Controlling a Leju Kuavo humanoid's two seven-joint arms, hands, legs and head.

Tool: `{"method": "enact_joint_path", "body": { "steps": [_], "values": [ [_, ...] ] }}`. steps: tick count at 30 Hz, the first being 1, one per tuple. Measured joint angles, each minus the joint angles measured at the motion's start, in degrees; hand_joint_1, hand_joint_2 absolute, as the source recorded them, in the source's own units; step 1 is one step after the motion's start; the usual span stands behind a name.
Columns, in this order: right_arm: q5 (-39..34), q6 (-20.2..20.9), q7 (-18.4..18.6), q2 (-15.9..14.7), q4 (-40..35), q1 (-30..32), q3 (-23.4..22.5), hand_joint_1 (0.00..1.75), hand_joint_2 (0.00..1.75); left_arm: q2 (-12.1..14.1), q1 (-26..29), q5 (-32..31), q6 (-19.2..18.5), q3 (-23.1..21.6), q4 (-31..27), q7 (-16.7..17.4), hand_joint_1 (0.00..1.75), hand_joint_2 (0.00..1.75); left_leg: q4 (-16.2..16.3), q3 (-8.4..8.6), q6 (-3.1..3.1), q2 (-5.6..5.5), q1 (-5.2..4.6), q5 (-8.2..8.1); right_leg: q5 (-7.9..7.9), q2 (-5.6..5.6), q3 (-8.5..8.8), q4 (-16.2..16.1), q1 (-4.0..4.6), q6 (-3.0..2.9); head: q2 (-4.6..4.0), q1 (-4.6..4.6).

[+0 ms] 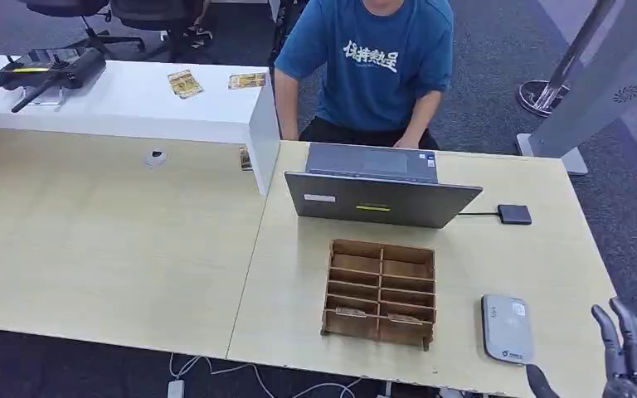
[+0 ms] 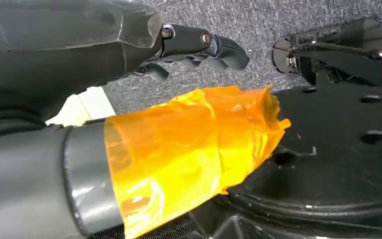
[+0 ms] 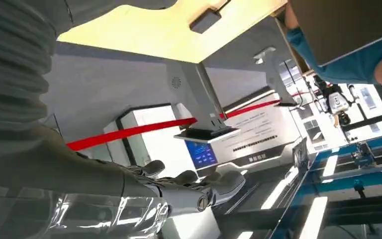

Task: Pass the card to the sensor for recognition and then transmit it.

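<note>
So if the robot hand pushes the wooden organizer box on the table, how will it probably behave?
The wooden organizer box looks like thin slotted panels, so probably stiff and light. It sits low and wide on the table, so it should slide rather than tip. The thin dividers may be fragile under a hard press. The right hand holds nothing.

Sensor (image 1: 507, 328) right of organizer (image 1: 380, 293), behind it laptop (image 1: 379, 186).

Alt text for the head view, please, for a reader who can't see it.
The robot's right hand, fingers apart and holding nothing, rises at the table's near right corner beside a grey card sensor. A wooden slotted card organizer sits mid-table, cards in its nearest slots; behind it a person in a blue T-shirt works at an open laptop.
</note>
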Motion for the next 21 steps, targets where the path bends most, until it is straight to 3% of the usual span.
{"method": "enact_joint_path", "body": {
  "steps": [4, 13, 21],
  "values": [
    [0.1, 0.2, 0.9, -0.1, 0.0, -0.2, 2.3, 0.0, 1.75, 0.0, 0.0, 0.8, -0.1, -0.4, 0.0, 0.0, 0.0, 0.0, 0.0, -0.01, 0.0, 0.0, 0.0, 0.0, 0.0, 0.0, 0.01, 0.0, 0.0, 0.0, 0.0, 0.02],
    [0.9, 0.2, 3.9, -1.1, 2.3, -4.4, 12.7, 0.0, 1.75, 0.2, 0.0, 2.4, -0.5, -2.5, 0.0, 0.0, 0.0, 0.0, 0.0, 0.0, -0.01, 0.02, 0.02, 0.0, 0.0, 0.03, 0.0, 0.0, 0.02, -0.01, 0.0, 0.02],
    [-1.1, 0.7, 3.1, -0.8, 7.3, -9.8, 19.2, 0.0, 1.75, 1.0, 0.0, 3.1, -1.3, -4.1, 0.0, 0.0, 0.0, 0.0, 0.0, 0.02, -0.02, 0.01, 0.01, 0.02, 0.01, 0.01, 0.01, 0.0, 0.01, -0.01, 0.0, 0.02]
  ]
}}
